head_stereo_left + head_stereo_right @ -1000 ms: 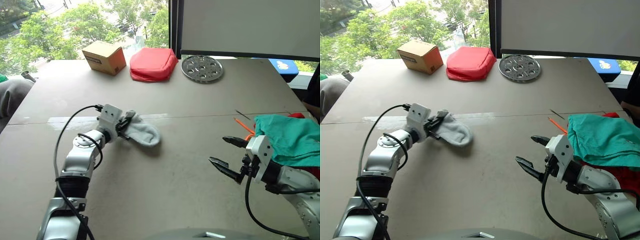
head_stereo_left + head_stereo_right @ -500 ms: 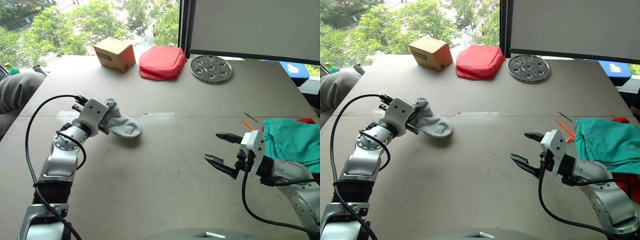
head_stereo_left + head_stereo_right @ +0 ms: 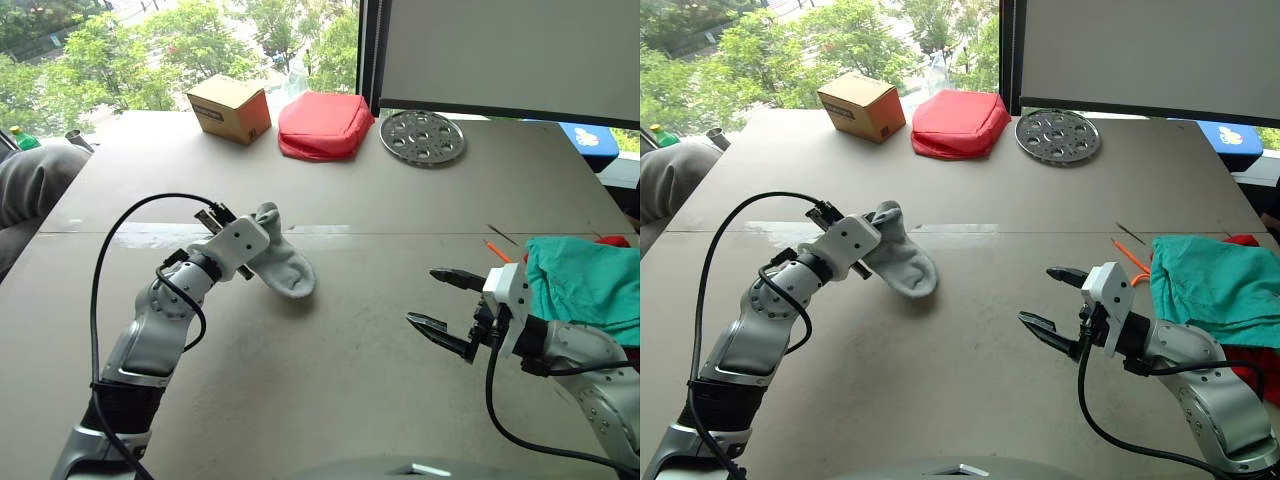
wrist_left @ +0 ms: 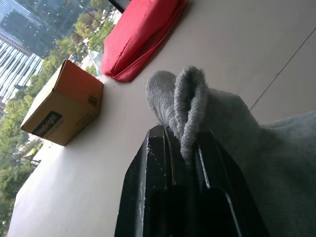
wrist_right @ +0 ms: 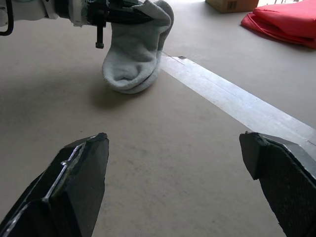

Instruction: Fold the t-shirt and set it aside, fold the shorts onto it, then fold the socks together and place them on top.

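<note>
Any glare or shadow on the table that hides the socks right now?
Left eye view: a bright glare strip crosses the table just behind the socks, without covering them. Right wrist view: the socks, held by the left gripper, cast a soft shadow beneath them; the right gripper's own fingers look sharp up close.

Bright window daylight, soft tabletop glare

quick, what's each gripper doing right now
Left gripper: shut on the socks, holding them by the cuff end.
Right gripper: open, holding nothing, above the table.
</note>
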Motion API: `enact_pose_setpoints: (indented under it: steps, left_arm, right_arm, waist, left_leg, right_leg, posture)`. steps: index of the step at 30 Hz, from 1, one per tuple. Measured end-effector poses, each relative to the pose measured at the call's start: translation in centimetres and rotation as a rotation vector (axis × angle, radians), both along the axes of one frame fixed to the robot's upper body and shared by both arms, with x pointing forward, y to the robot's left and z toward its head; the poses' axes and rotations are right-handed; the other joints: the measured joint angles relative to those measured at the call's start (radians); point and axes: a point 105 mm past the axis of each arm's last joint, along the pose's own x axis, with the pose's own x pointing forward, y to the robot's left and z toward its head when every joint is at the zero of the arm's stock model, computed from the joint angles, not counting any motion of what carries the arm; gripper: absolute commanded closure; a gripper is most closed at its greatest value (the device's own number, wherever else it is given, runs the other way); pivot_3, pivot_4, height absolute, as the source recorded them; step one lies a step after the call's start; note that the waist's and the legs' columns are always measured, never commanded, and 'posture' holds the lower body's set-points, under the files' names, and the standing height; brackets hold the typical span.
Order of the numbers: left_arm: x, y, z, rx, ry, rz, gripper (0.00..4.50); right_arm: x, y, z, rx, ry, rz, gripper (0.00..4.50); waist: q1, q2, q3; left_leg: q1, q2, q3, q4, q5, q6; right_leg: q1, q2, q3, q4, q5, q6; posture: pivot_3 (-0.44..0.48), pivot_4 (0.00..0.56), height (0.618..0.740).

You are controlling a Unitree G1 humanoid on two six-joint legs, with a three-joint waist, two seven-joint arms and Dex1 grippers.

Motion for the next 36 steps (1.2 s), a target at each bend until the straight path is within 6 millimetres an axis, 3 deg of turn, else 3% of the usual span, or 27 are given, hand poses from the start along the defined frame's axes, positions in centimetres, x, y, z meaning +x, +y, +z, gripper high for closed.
enact_pose_setpoints:
  steps: [6,12,14,15,19,23,29,31,36]
  left_arm:
    - [3.0,5.3,2.2,0.183,-0.098,0.130,4.45]
    - [2.7,2.5,2.1,0.308,-0.179,-0.014,4.45]
    - [1.9,1.1,0.8,0.368,-0.179,-0.085,4.45]
    - [1.3,0.5,-0.9,0.408,-0.147,-0.125,4.45]
    - [0.4,-0.3,-3.3,0.465,-0.112,-0.181,4.45]
    - [-0.1,0.0,-3.7,0.481,-0.104,-0.192,4.45]
    - [-0.2,2.0,-3.5,0.447,-0.083,-0.127,4.45]
    - [-0.4,2.8,-4.4,0.428,-0.034,-0.115,4.45]
    - [-0.2,2.6,-5.1,0.376,0.014,-0.144,2.20]
  right_arm:
    - [-0.2,0.0,-0.1,0.002,0.007,-0.001,0.00]
    - [-0.2,0.0,-0.1,0.002,0.007,-0.003,0.00]
    - [-0.3,0.0,-0.2,0.003,0.009,-0.006,0.00]
    - [-0.4,0.0,-0.1,0.004,0.007,-0.007,0.00]
    - [-0.5,0.0,-0.2,0.005,0.011,-0.015,0.00]
    - [-0.6,0.0,-0.3,0.006,0.014,-0.016,0.00]
    - [-0.6,0.0,-0.3,0.007,0.016,-0.020,0.00]
    - [-0.6,0.0,-0.2,0.007,0.011,-0.019,0.00]
    - [-0.3,0.1,0.2,0.007,-0.007,-0.009,0.00]
  waist:
    - [-0.002,0.000,0.000]
    - [-0.001,0.000,0.000]
    - [-0.002,0.000,0.000]
    - [-0.003,0.000,0.000]
    - [-0.001,-0.001,0.000]
    - [-0.001,0.000,0.000]
    - [-0.002,0.000,0.000]
    - [-0.002,0.000,0.000]
    - [-0.001,0.001,0.000]
  left_leg:
    - [-0.001,0.000,0.002,0.000,0.000,0.000]
    - [-0.001,0.000,0.003,0.000,0.000,0.000]
    - [0.000,0.000,0.003,0.000,0.000,0.000]
    - [0.000,0.000,0.003,0.000,0.000,0.000]
    - [0.000,0.001,0.003,0.000,0.000,0.000]
    - [0.000,0.002,0.002,0.000,0.000,0.000]
    - [0.000,0.002,0.002,0.000,0.000,0.000]
    - [0.000,0.002,0.002,0.000,0.000,0.000]
    - [0.001,0.002,0.003,0.000,0.000,0.000]
  right_leg:
    - [0.000,0.001,-0.001,0.000,0.000,0.000]
    - [0.000,0.001,-0.001,0.000,0.000,0.000]
    - [0.000,0.000,0.000,0.000,0.000,0.000]
    - [0.000,0.001,0.000,0.000,0.000,0.000]
    - [0.000,0.001,0.000,0.000,0.000,0.000]
    - [0.000,0.000,0.000,0.000,0.000,0.000]
    - [0.000,0.000,0.000,0.000,0.000,0.000]
    - [0.000,0.000,0.000,0.001,0.000,0.000]
    - [0.000,0.000,0.000,0.001,0.000,0.000]
  posture:
    - [0.000,0.150,0.739]
    - [0.000,0.150,0.739]
    - [0.000,0.150,0.739]
    - [0.000,0.150,0.739]
    - [0.000,0.150,0.739]
    - [0.000,0.150,0.739]
    - [0.000,0.150,0.739]
    - [0.000,0.150,0.739]
    - [0.000,0.150,0.739]
